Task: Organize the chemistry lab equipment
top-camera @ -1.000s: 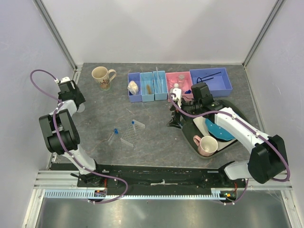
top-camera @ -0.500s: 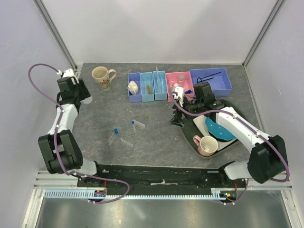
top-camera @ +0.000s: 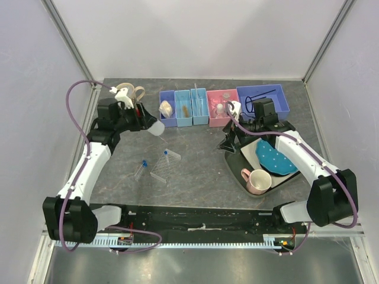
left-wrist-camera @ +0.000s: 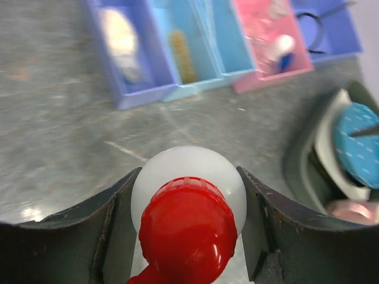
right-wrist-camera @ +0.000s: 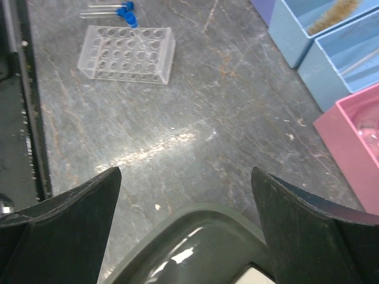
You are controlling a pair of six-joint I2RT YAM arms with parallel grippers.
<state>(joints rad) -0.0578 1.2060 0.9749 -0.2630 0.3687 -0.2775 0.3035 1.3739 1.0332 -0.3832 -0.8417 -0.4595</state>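
The left jaws have swung from the wall (top-camera: 29, 118) toward the bins (top-camera: 183, 109), clamped on the white, red-capped squeeze bottle (left-wrist-camera: 188, 177) above bare desk (top-camera: 195, 160), clear of the rack (right-wrist-camera: 127, 56). The right jaws gape wide over the rim of the tray (right-wrist-camera: 195, 220).

A pink mug (top-camera: 259, 181) sits just beside a blue dotted plate (top-camera: 273, 158) in the dark tray (right-wrist-camera: 190, 216).

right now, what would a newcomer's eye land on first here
A red-capped squeeze bottle clamped in the left gripper fills the left wrist view. A row of blue and pink bins lines the far edge of the table, and a dark tray on the right holds a blue dotted plate and a pink mug.
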